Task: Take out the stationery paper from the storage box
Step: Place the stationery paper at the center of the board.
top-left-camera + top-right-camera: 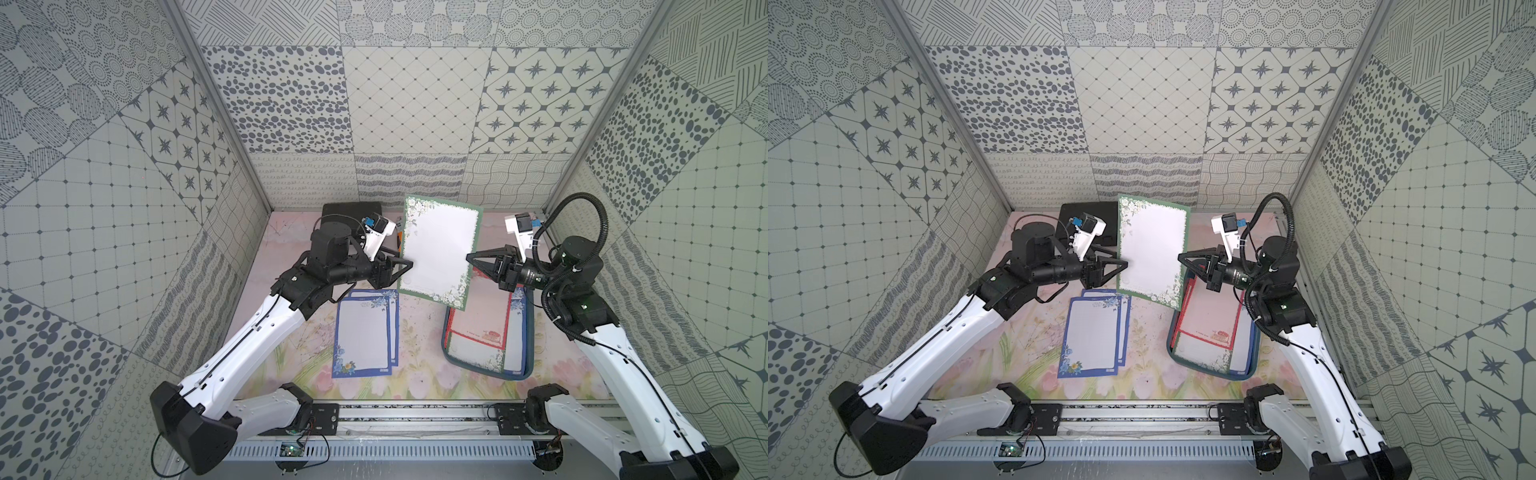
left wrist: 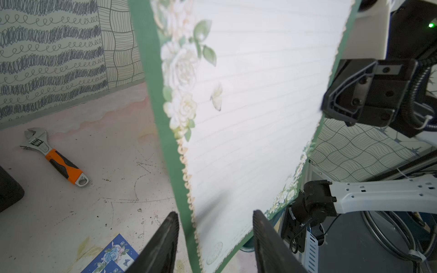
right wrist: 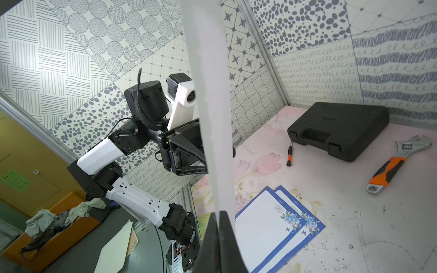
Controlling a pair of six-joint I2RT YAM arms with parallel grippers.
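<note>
Green-bordered stationery sheet (image 1: pixel 440 249) upright in air, right gripper (image 1: pixel 469 257) jaws pinching one long edge, left gripper (image 1: pixel 410 264) jaws spread astride opposite edge, red-bordered sheets (image 1: pixel 478 324) in storage box (image 1: pixel 528 340), two blue-bordered sheets (image 1: pixel 363 332) flat on bench (image 1: pixel 419 345).

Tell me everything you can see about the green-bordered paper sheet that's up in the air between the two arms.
The green-bordered paper sheet is a thin rectangular page with a white, faintly lined centre and white roses and leaves along the border. It is held up clear of the table, steeply tilted and slightly bowed. The right gripper is shut on one long edge. The open left gripper straddles the opposite edge, with its jaws apart on either side.
</note>
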